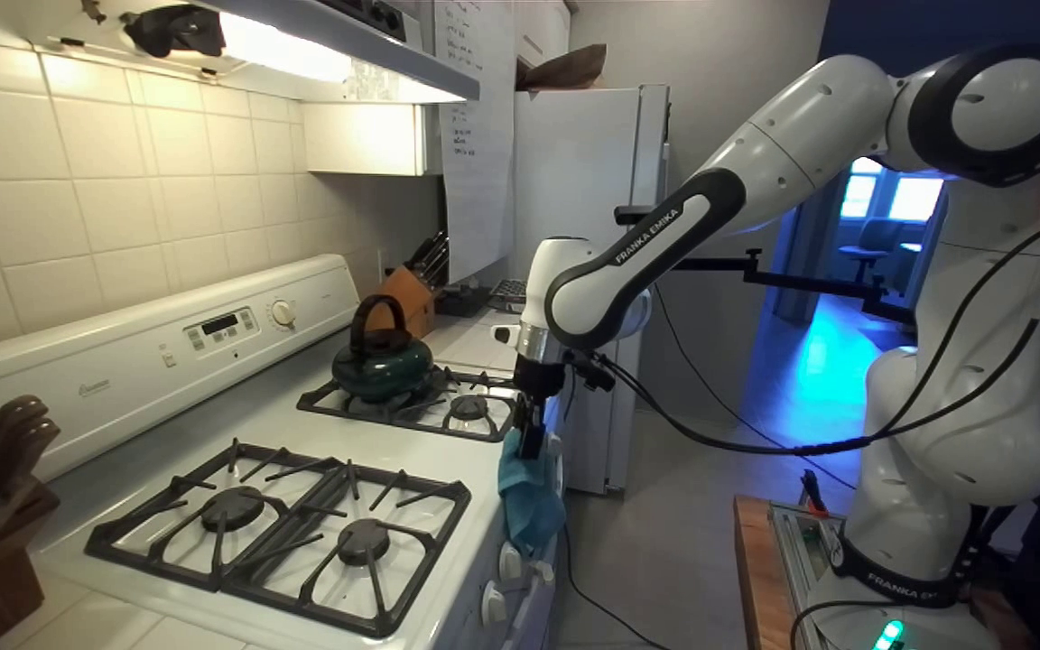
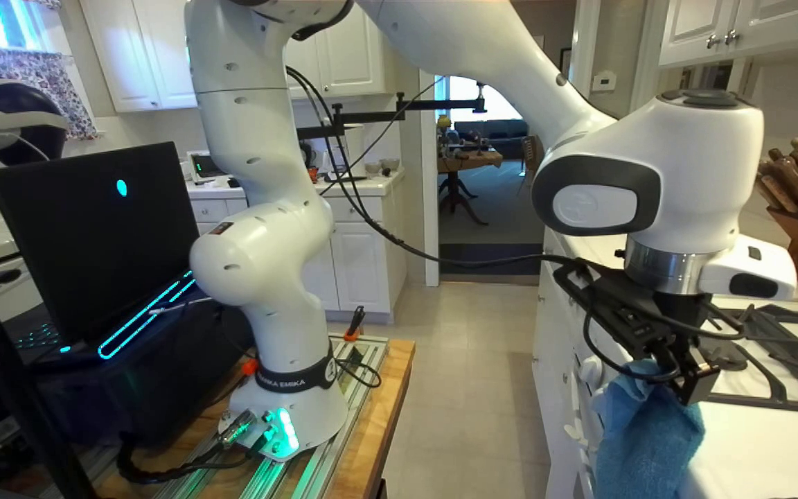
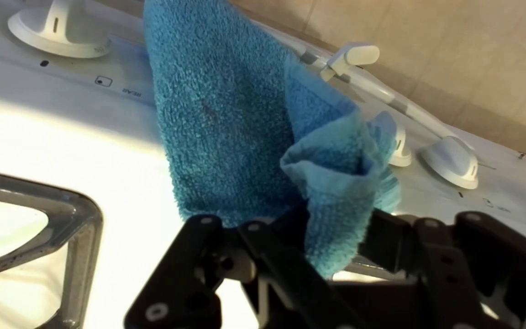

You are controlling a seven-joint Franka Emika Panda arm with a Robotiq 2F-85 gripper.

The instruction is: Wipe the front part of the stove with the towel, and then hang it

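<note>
In an exterior view, the end effector [image 1: 531, 444] is clamped on the bunched blue towel [image 1: 529, 504], which hangs at its six o'clock over the front edge of the stove [image 1: 394, 451]. From the end effector, the dark green kettle [image 1: 382, 370] stands at ten o'clock on the far burner grate [image 1: 421, 408], the near burner grate [image 1: 285, 524] lying at eight o'clock.

Wears rounded white shells [image 2: 246, 132] with dark bands [image 1: 929, 117] and FRANKA EMIKA lettering [image 1: 647, 237] along the forearm [image 1: 759, 167]. Carries black cables [image 1: 818, 449], a silvery ring [image 2: 669, 267] and a black gripper [image 3: 339, 233] with pale screws [image 3: 156, 312]. Glows green near the lower edge of the base [image 2: 321, 416].
</note>
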